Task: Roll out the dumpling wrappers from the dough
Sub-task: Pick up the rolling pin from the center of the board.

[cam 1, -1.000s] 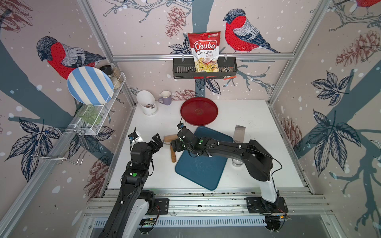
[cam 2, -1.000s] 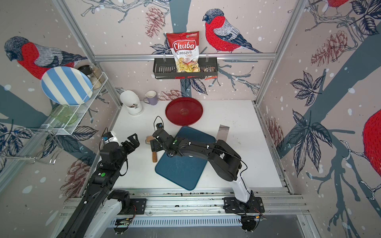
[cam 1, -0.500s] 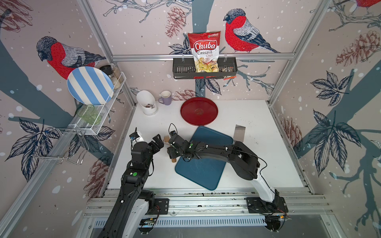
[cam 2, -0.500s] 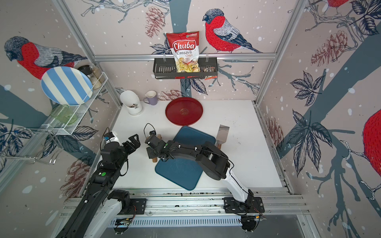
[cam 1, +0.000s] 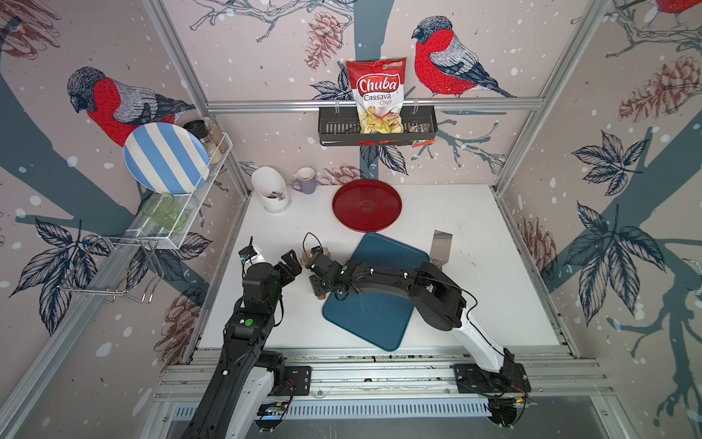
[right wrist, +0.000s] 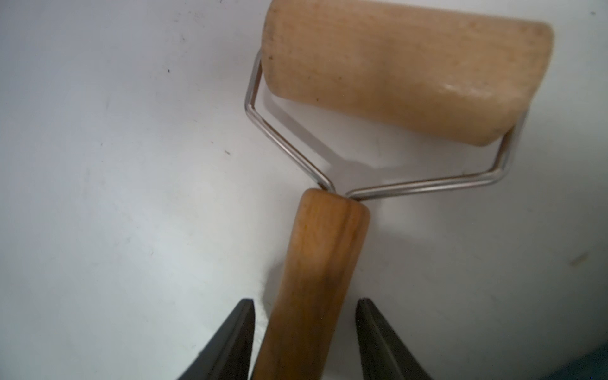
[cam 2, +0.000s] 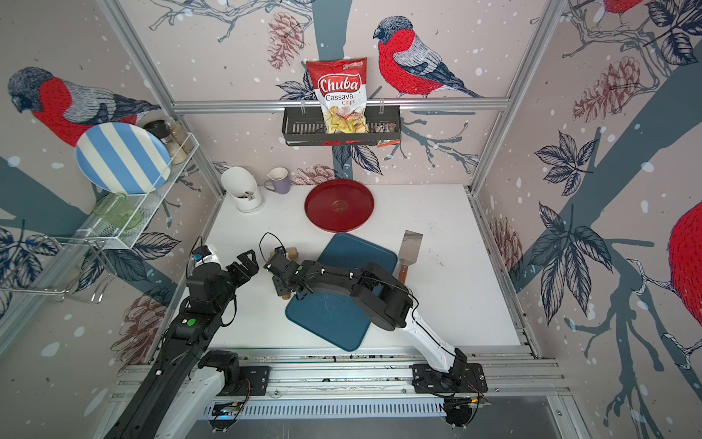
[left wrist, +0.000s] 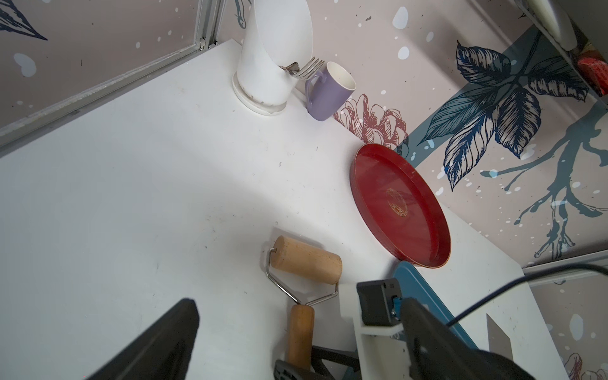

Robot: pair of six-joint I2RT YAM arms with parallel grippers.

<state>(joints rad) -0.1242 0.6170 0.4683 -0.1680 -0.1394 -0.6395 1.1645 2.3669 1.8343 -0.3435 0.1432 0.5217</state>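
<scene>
- While the right pincer is straddling the wooden handle of the roller, its jaws are standing apart with a thin gap on each side of the wood, so it is gripping nothing.
- The roller is lying flat on the white desk, just off the left edge of the blue board, its drum pointing toward the desk's back edge.
- The left pincer is hovering near the desk's left edge, jaws spread wide and holding nothing, its tips close to the right pincer.
- The board is lying askew, one corner almost reaching the desk's front edge, and the right arm is crossing over it.
- The dough is not showing in any view, so I cannot tell where it is.
- A red plate is sitting by the middle of the back edge, with a white utensil holder and a purple mug in the back left corner.
- A spatula is lying just beside the board's right side.
- Beyond the spatula, the desk is lying bare up to its right edge.
</scene>
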